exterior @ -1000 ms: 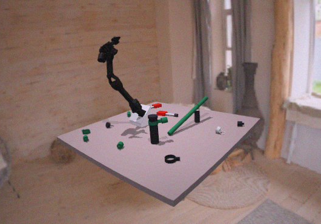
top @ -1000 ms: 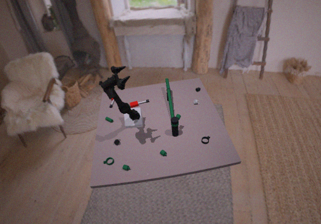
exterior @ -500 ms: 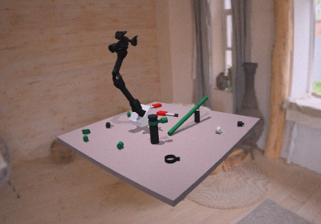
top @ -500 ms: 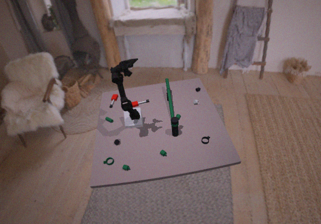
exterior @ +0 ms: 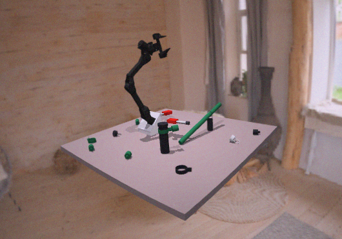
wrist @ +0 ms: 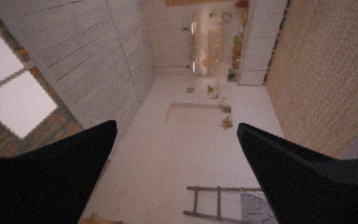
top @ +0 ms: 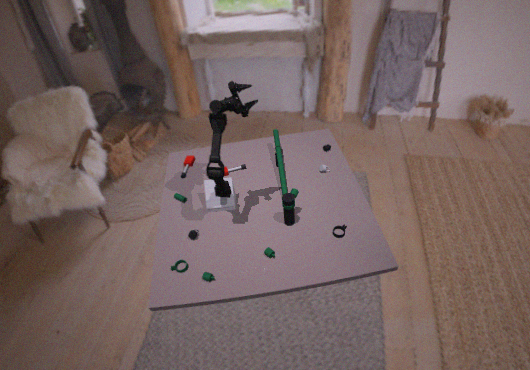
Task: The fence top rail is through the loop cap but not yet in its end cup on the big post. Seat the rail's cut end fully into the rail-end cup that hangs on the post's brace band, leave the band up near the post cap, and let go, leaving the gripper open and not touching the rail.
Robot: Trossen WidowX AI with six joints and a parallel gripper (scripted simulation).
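Observation:
The green rail (top: pixel 281 160) (exterior: pixel 201 123) slants over the small black post (exterior: pixel 210 124); its far end is high, its near end low at or close to the table. The loop cap is too small to make out. The big black post (top: pixel 289 217) (exterior: pixel 164 145) stands upright. The green brace band (exterior: pixel 162 131) sits just under its post cap (top: pixel 288 198) (exterior: pixel 162 124). The green cup (top: pixel 294 192) (exterior: pixel 175 128) sticks out from the band, above and apart from the rail's low end. My gripper (top: pixel 253 94) (exterior: pixel 168 42) (wrist: pixel 178 127) is open and empty, high above the table, away from the rail.
Red-handled tools (top: pixel 189 161) (exterior: pixel 172 121) lie by the arm's white base (top: pixel 212 200). A black band (top: pixel 334 233) (exterior: pixel 177 170) lies near the big post. Loose green cups (top: pixel 269 252) (exterior: pixel 128 155), a green band (exterior: pixel 91 141), a white cap (top: pixel 323 168) (exterior: pixel 232 139) and dark caps (top: pixel 327 147) (exterior: pixel 256 132) lie around.

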